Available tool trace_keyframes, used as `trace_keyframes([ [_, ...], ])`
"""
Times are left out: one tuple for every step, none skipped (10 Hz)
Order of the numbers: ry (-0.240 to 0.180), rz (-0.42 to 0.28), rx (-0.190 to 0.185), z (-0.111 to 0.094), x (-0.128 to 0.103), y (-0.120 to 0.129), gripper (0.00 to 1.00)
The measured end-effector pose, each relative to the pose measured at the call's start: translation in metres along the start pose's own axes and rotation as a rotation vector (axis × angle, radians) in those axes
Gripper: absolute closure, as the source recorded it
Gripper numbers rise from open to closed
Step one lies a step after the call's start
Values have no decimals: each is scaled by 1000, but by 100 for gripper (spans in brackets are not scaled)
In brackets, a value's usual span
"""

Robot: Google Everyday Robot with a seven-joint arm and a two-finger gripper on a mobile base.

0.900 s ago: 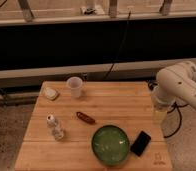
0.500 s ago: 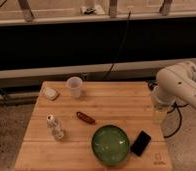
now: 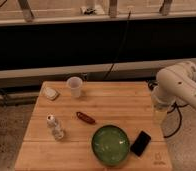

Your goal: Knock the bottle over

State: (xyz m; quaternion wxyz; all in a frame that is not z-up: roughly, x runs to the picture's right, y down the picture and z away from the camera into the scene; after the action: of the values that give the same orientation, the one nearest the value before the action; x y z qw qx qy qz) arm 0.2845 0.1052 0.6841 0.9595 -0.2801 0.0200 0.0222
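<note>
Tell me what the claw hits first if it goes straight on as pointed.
The claw points downward at the right edge of the table, so it would probably meet the tabletop there, though depth is unclear. The bottle stands well off that line.

The robot arm [image 3: 180, 84] is white and smooth, made of fat round parts like big bent pipes. Its gripper [image 3: 160, 114] hangs right under the lowest round part, at the right edge of the wooden table [image 3: 116, 102]. It is thinner and a pale yellowish grey.
</note>
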Motion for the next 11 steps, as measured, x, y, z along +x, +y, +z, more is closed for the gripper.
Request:
trace_keyframes([
  [0, 0, 0, 0, 0, 0, 20],
  [0, 0, 0, 0, 0, 0, 20],
  [0, 0, 0, 0, 0, 0, 20],
  [0, 0, 0, 0, 0, 0, 20],
  [0, 0, 0, 0, 0, 0, 20],
  [1, -2, -1, 0, 0, 0, 20],
  [6, -9, 4, 0, -4, 1, 20],
  [11, -30, 8, 1, -15, 3, 20],
  [16, -46, 13, 1, -26, 4, 20],
  [24, -79, 22, 1, -50, 5, 20],
  [31, -103, 29, 1, -64, 6, 20],
])
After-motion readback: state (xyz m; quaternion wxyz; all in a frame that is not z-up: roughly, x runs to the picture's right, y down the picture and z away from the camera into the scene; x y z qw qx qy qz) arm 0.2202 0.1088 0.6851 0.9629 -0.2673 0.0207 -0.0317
